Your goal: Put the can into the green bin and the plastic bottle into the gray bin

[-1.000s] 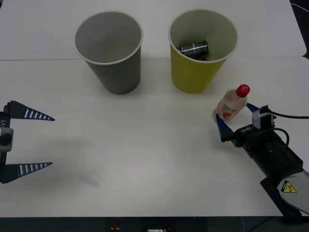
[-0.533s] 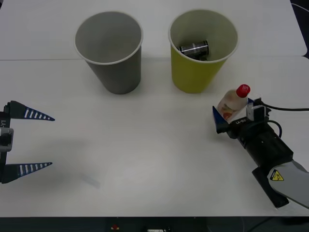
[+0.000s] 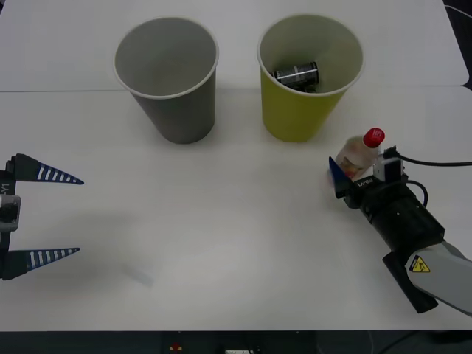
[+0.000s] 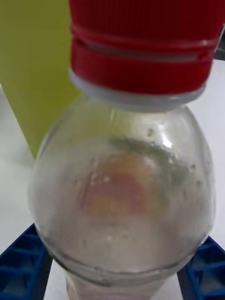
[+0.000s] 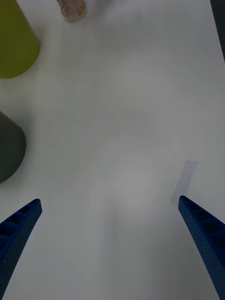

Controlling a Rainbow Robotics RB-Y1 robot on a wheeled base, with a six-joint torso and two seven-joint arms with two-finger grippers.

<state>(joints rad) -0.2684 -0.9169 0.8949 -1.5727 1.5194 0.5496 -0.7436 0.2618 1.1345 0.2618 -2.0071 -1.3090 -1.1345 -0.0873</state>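
Observation:
The plastic bottle (image 3: 357, 155) stands upright at the table's right, red cap on top, in front of the green bin (image 3: 299, 114). My right gripper (image 3: 356, 165) is closing, with one blue finger on each side of the bottle's lower body. Up close in the right wrist view, the bottle (image 4: 122, 187) sits between the fingers of that gripper (image 4: 115, 281), with the green bin (image 4: 33, 70) behind it. The can (image 3: 296, 74) lies inside the green bin. To that bin's left stands the gray bin (image 3: 177, 110). At the far left my left gripper (image 3: 46, 215) hangs open with nothing in it.
In the left wrist view, bare white table lies between the fingers of the left gripper (image 5: 108, 201), with the gray bin (image 5: 9, 150), the green bin (image 5: 14, 42) and the bottle (image 5: 71, 9) farther off. A black cable (image 3: 442, 161) trails from the right wrist.
My right gripper has slid forward toward the bins, so its fingers now reach further along the bottle's sides. The bottle has shifted slightly. The left arm has not moved.

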